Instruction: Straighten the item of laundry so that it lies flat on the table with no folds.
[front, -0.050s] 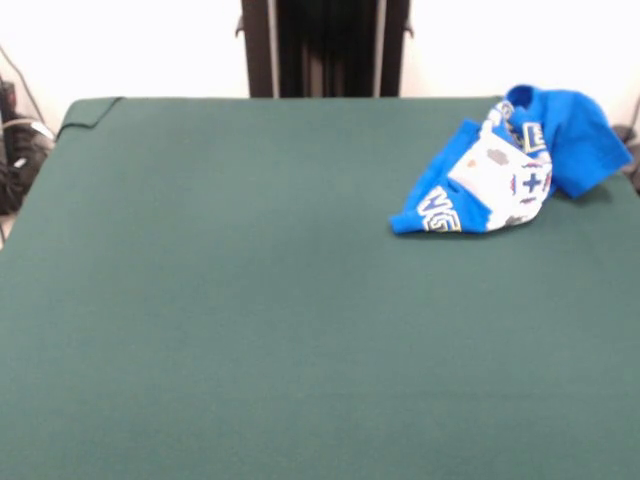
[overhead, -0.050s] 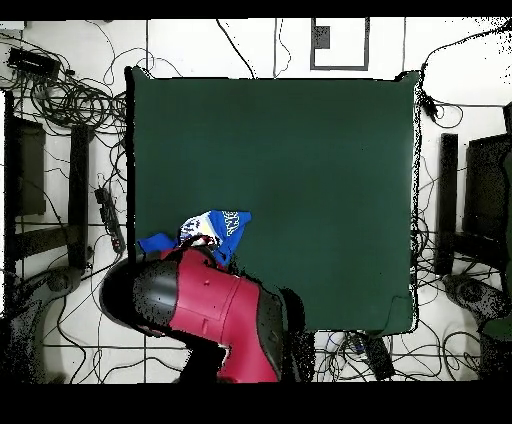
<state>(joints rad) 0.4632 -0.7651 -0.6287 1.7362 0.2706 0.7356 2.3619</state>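
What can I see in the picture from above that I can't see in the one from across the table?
Only the overhead view shows the robot's red and black arm, which covers part of the T-shirt, and the cables on the floor around the table. Only the front view shows the whole crumpled heap, with its white controller print and yellow-outlined lettering, plus the dark pedestal behind the table. Both show the blue T-shirt bunched near one edge of the green table. Neither shows the gripper.

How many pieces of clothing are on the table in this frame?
1. A crumpled blue T-shirt lies bunched near one corner of the green table, on the robot's side. In the overhead view the arm covers part of it.
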